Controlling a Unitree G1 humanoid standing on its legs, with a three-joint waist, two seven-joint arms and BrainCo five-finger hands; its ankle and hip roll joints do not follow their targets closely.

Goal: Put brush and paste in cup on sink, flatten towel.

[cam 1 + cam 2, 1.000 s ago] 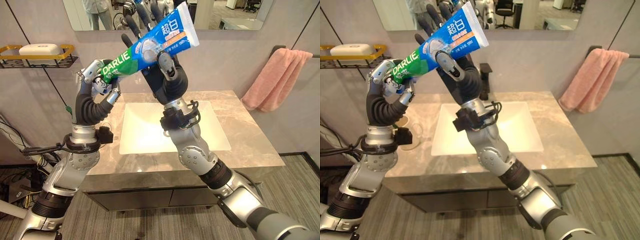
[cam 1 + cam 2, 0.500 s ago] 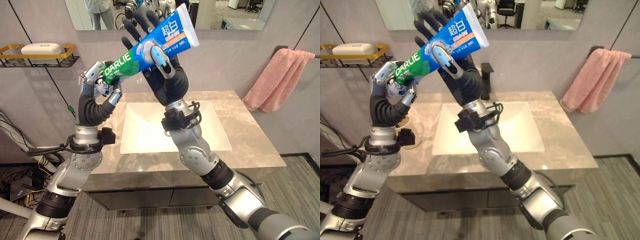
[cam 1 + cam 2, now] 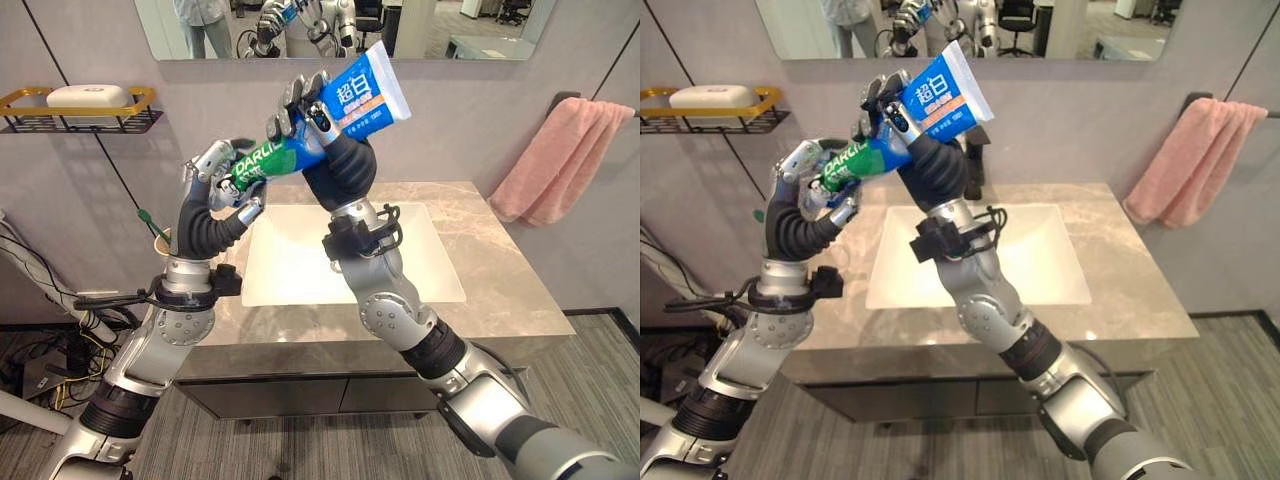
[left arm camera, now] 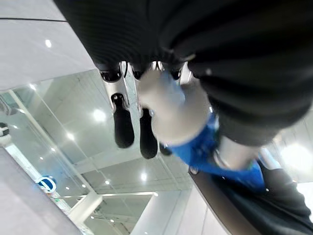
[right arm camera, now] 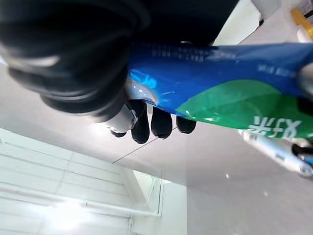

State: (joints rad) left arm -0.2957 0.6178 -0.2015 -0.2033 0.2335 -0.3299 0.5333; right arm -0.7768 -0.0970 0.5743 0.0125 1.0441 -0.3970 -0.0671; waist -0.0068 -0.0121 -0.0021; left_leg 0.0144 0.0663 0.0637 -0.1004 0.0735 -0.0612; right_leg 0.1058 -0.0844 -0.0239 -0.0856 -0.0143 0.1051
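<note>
Gripping the toothpaste [image 3: 330, 118] together above the sink [image 3: 345, 262], left hand [image 3: 222, 172] and right hand [image 3: 318, 120]; cup [image 3: 163, 241] awaits at left, towel [image 3: 550, 150] bunched.

Grey panelled walls [image 3: 90, 190] enclose a beige marble vanity counter [image 3: 500, 290] with dark cabinet fronts [image 3: 290, 395] below. A frameless wall mirror [image 3: 470, 28] hangs above (reflecting an office interior). Grey striped carpet [image 3: 590, 375] covers the floor.

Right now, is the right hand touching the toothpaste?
Touching. In the left eye view the right hand has its fingers curled round the middle of the toothpaste; the left hand grips the green end.
</note>
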